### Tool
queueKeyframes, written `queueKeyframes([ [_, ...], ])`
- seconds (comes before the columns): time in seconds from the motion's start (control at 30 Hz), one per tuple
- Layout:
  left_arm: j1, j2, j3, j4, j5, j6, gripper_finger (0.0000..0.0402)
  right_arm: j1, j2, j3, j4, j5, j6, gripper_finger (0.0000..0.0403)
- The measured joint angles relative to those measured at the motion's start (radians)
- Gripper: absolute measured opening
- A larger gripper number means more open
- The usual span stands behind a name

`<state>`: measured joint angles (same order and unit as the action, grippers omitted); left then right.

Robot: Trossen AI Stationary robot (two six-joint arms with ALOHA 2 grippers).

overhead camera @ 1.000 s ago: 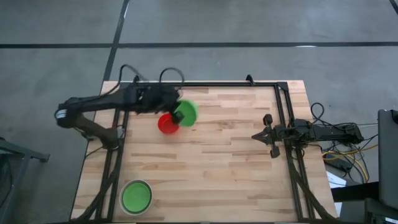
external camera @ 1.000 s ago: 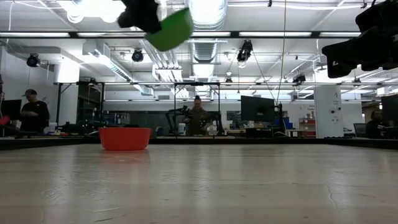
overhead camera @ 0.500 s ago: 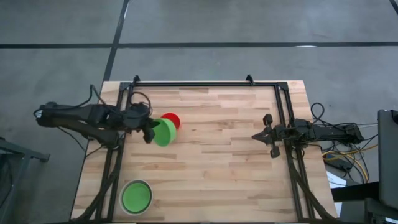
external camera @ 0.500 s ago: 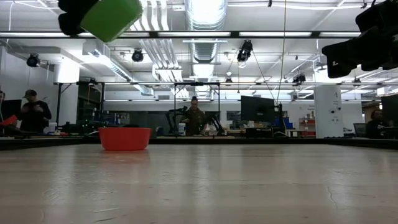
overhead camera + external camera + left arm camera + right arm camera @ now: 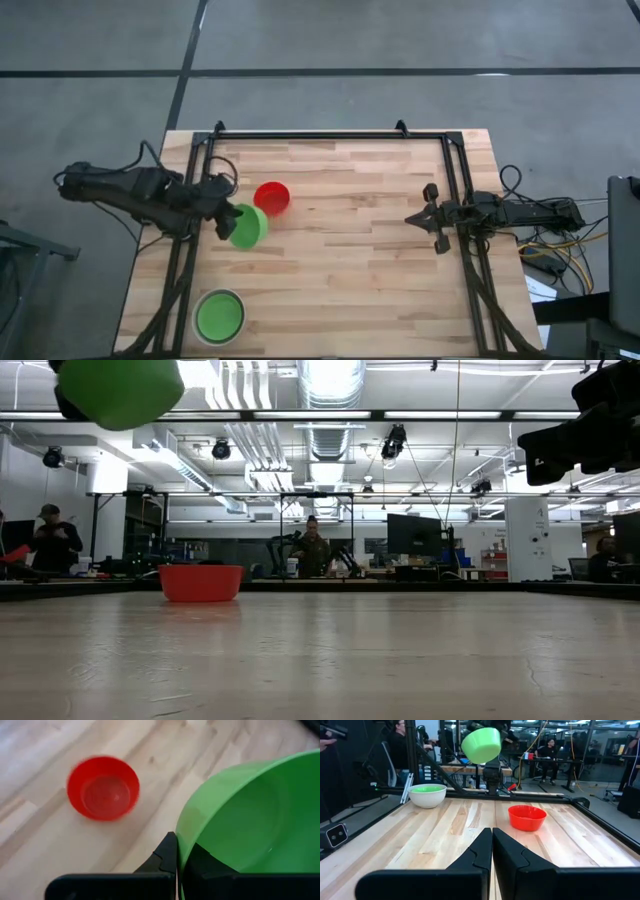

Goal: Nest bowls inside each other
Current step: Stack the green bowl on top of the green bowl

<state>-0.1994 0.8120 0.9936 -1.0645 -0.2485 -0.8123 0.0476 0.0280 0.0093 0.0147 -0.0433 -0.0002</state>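
A green bowl hangs in the air over the table's left part with my left gripper shut on it. A red bowl stands upright on its base on the table, just beyond the green one toward the far edge. At the near left corner a whitish bowl stands with a green bowl sitting inside it. My right gripper is shut and points level at the table's right edge, with nothing between its fingers. My left gripper pinches the green bowl's rim, one finger outside the wall and one inside the hollow. The fingers come slanting down from the table's left side. The bowl is tilted and lifted well clear of the table.
A black frame runs along the table's far edge and down both sides. Bare wood fills the middle and near right. Cables lie beyond the right edge. People and desks show in the room behind.
My left gripper has carried the green bowl from beside the red bowl toward the table's left and near edges, sinking a little and turning about. The bowl has stayed clear of the table. The red bowl has kept its place.
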Motion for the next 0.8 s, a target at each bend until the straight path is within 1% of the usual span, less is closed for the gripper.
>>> queueKeyframes([
  [0.07,-0.018,0.000,0.000,-0.018,0.030,0.009,0.0004,0.000,0.000,0.000,0.000,0.000,0.000,0.0009],
  [0.2,-0.074,-0.001,0.001,-0.074,0.051,0.052,0.0005,0.000,0.000,0.000,0.000,0.000,0.000,0.0009],
  [0.37,-0.186,-0.019,0.001,-0.163,0.088,0.089,0.0005,0.000,0.000,0.000,0.000,0.000,0.000,0.0009],
  [0.5,-0.302,-0.042,0.001,-0.196,0.098,0.067,0.0005,0.000,0.000,0.000,0.000,0.000,0.000,0.0009],
  [0.63,-0.421,-0.053,0.001,-0.204,0.096,0.014,0.0005,0.000,0.000,0.000,0.000,0.000,0.000,0.0009],
  [0.8,-0.528,-0.037,0.001,-0.204,0.065,-0.039,0.0005,0.000,0.000,0.000,0.000,0.000,0.000,0.0009],
])
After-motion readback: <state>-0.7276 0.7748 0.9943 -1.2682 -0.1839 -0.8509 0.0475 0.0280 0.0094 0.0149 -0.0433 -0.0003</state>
